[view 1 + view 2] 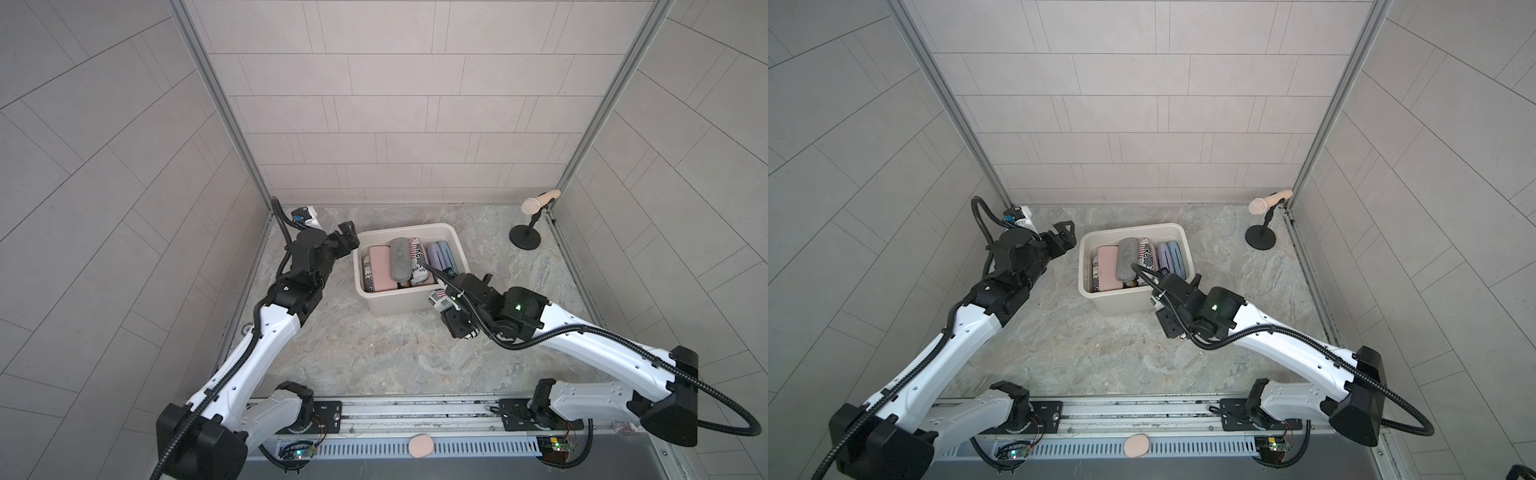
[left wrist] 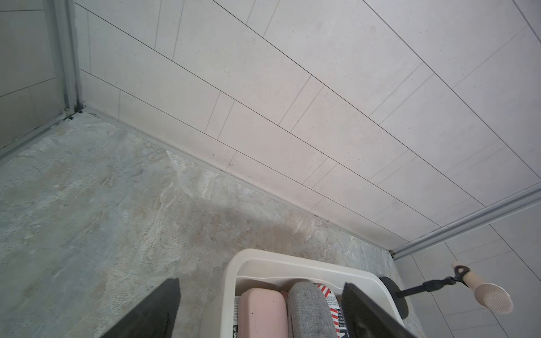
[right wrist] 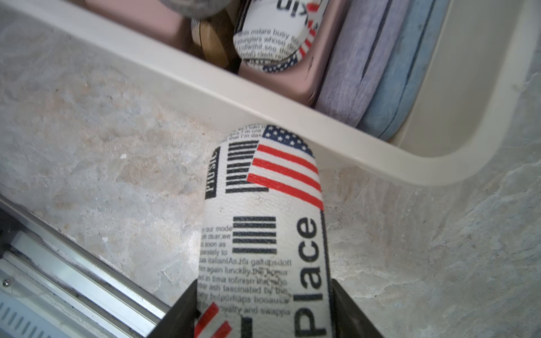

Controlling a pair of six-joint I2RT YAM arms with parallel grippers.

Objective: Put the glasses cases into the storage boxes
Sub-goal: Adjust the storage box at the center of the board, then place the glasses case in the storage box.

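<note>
Transfer step: right fingers (image 3: 175,319) clamped on newspaper-and-flag-print oblong glasses case (image 3: 263,222), just outside near wall of cream rectangular plastic bin (image 3: 205,85); left fingers (image 2: 152,313) apart, empty, beside bin's far-left corner. Next, judged: raise over rim, release among stored cases (image 1: 401,257).

The storage box (image 1: 399,304) stands on the bench (image 1: 374,353), cases (image 1: 401,259) side by side inside it; another case (image 3: 263,219) just outside at its five o'clock, the microphone stand (image 1: 525,240) at two o'clock.

Cream bin (image 1: 397,309), cases (image 1: 400,258) inside, flag-print case (image 3: 263,222) outside
</note>
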